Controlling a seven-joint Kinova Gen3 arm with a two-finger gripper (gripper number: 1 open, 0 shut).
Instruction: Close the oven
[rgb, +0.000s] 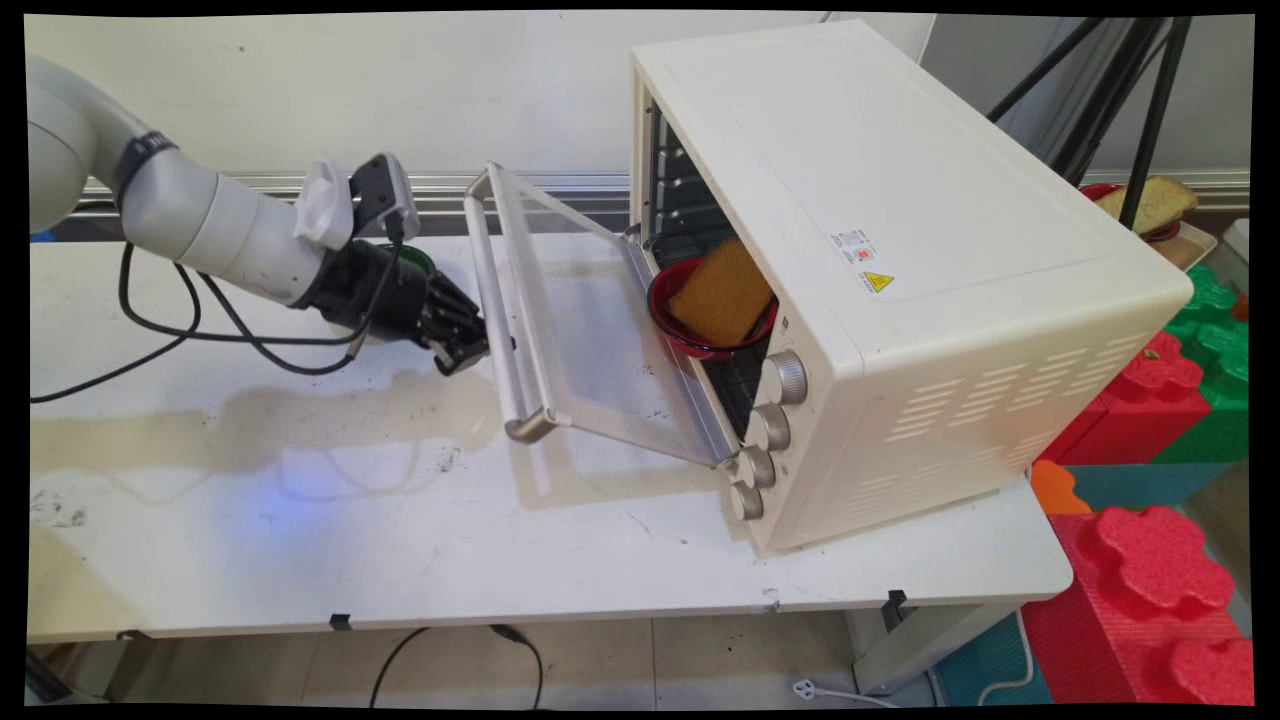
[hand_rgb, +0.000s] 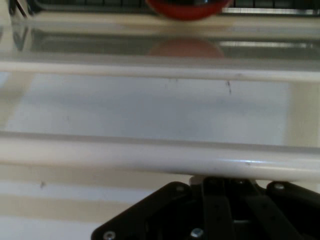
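A cream toaster oven (rgb: 900, 200) stands on the white table (rgb: 300, 540), its glass door (rgb: 590, 330) hanging half open toward the left. Inside sits a red bowl (rgb: 668, 315) holding a yellow-brown slab like a sponge or toast (rgb: 725, 290). My gripper (rgb: 468, 350) is shut, its tip against the door's pale handle bar (rgb: 495, 310) from the left and slightly below. In the hand view the handle bar (hand_rgb: 150, 157) crosses just above my gripper (hand_rgb: 220, 185), hiding the fingertips. The door glass (hand_rgb: 150, 107) and the red bowl (hand_rgb: 185, 9) lie beyond it.
Something green (rgb: 418, 260) shows behind my wrist, mostly hidden. Red and green foam blocks (rgb: 1150, 400) are stacked right of the table. A plate with bread (rgb: 1150, 205) and black tripod legs (rgb: 1110, 100) stand at the back right. Oven knobs (rgb: 770, 425) face left.
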